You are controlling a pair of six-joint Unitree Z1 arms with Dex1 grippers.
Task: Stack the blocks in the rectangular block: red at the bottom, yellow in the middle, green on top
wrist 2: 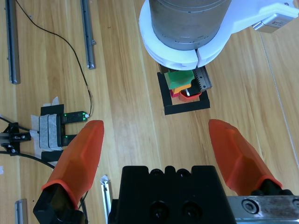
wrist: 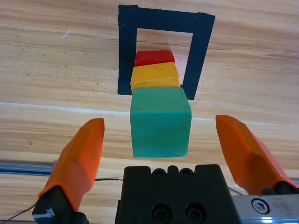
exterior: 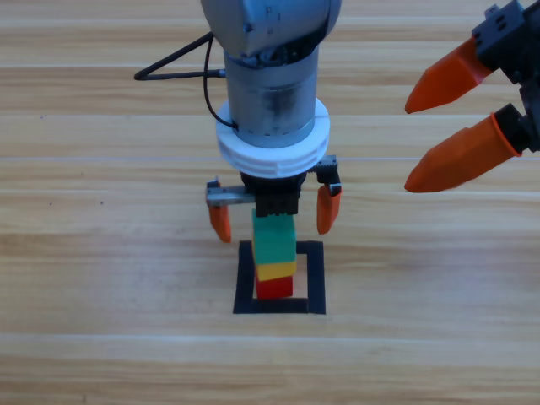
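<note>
Three cubes stand stacked inside the black tape square [exterior: 315, 278] on the table [exterior: 101, 278]: from my left wrist camera the green cube [wrist: 160, 121] is nearest, on top, with the yellow cube [wrist: 154, 77] under it and the red cube [wrist: 154, 58] at the bottom. My left pincer [exterior: 274, 211] hangs over the stack, spread wide, its fingers clear of the green cube on both sides. Farther off, the right pincer [exterior: 434, 139] waits at the table's right edge, also wide apart, gripping nothing.
</note>
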